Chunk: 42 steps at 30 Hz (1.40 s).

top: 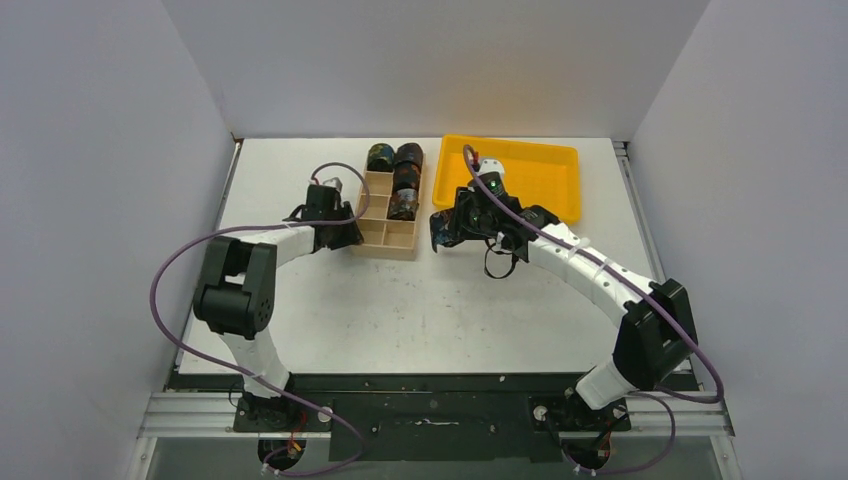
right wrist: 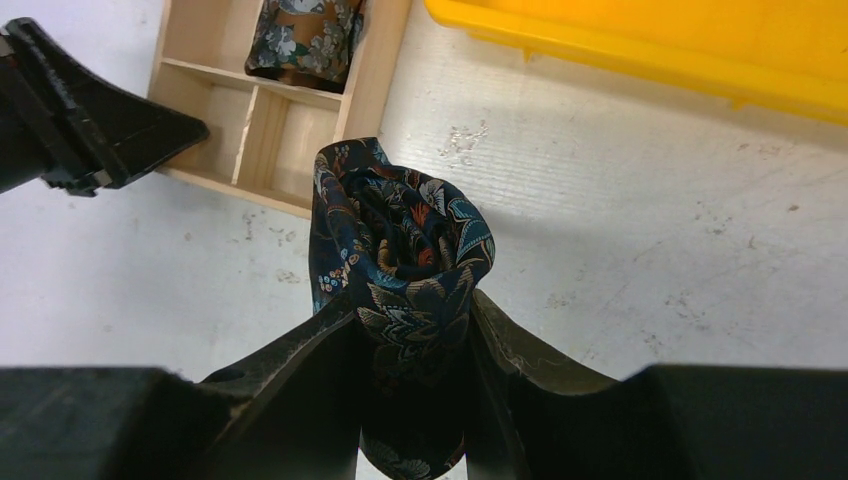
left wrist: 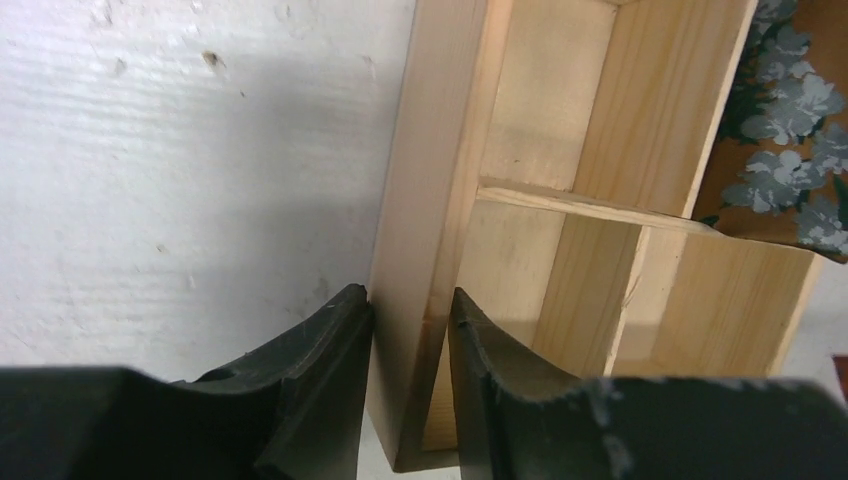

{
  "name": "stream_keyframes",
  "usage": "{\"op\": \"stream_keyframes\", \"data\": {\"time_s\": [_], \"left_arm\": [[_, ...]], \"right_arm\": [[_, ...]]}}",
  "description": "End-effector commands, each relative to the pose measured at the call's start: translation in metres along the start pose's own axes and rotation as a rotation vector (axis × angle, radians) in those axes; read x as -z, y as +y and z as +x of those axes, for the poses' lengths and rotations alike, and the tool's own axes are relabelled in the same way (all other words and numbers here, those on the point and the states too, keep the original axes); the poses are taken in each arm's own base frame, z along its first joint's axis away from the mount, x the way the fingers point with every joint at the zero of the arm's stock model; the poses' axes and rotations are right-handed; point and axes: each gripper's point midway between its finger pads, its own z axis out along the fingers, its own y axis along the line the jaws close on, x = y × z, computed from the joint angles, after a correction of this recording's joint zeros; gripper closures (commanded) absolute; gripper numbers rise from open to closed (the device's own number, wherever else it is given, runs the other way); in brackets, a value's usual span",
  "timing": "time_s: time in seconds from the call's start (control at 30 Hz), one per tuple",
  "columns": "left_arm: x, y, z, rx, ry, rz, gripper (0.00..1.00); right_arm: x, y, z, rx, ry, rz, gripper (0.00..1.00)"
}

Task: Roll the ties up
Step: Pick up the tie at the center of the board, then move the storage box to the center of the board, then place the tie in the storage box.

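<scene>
Between the wooden box (top: pixel 384 243) and the yellow tray (top: pixel 545 172), well above the table (top: pixel 420 310), R gripper (right wrist: pixel 410 305) has the rolled tie (right wrist: pixel 400 240) pinched across its lower half. Its jaws are part-way closed w/ fabric filling the gap.

The roll stands roughly upright w/ its spiral end toward the wrist cam. It's dark blue-black w/ floral print in teal, orange and a bit of red. Layers look a little loose at the top, and the outer flap stands proud on one side.

L gripper (left wrist: pixel 410 310) is clamped on the box's left wall, one finger outside, one inside, both touching wood. I read that as bracing the box. Far compartments hold other rolls (top: pixel 405 180); the near ones show bare wood.

My read: rolling is done for this one and we're at the stow step. Next I need to carry it over a free compartment, line up w/ the partitions and lower it in before letting go. Main risk is the loose coil unwinding on release.
</scene>
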Motion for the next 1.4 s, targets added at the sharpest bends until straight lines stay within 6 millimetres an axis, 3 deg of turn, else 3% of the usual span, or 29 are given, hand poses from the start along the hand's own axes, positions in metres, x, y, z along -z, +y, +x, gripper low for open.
{"op": "stream_keyframes", "data": {"time_s": [0.0,0.23,0.4,0.77,1.0,1.37], "left_arm": [[0.013,-0.023,0.011,0.014,-0.028,0.054,0.71],[0.022,-0.034,0.036,0.101,-0.078,0.088,0.79],[0.022,-0.035,0.048,0.159,-0.076,0.108,0.88],[0.025,-0.048,0.057,0.202,-0.100,0.155,0.97],[0.024,-0.046,0.064,0.166,-0.103,0.119,1.00],[0.026,-0.048,0.069,0.182,-0.101,0.130,1.00]], "right_arm": [[-0.001,-0.003,-0.014,0.117,-0.032,0.115,0.95],[-0.017,-0.011,-0.013,0.228,0.003,0.250,0.95],[-0.033,0.007,-0.009,0.292,0.031,0.266,0.95],[-0.055,0.044,0.014,0.334,0.077,0.218,0.95],[-0.056,0.052,0.008,0.365,0.060,0.246,0.95],[-0.083,0.064,0.035,0.343,0.124,0.199,0.95]]}}
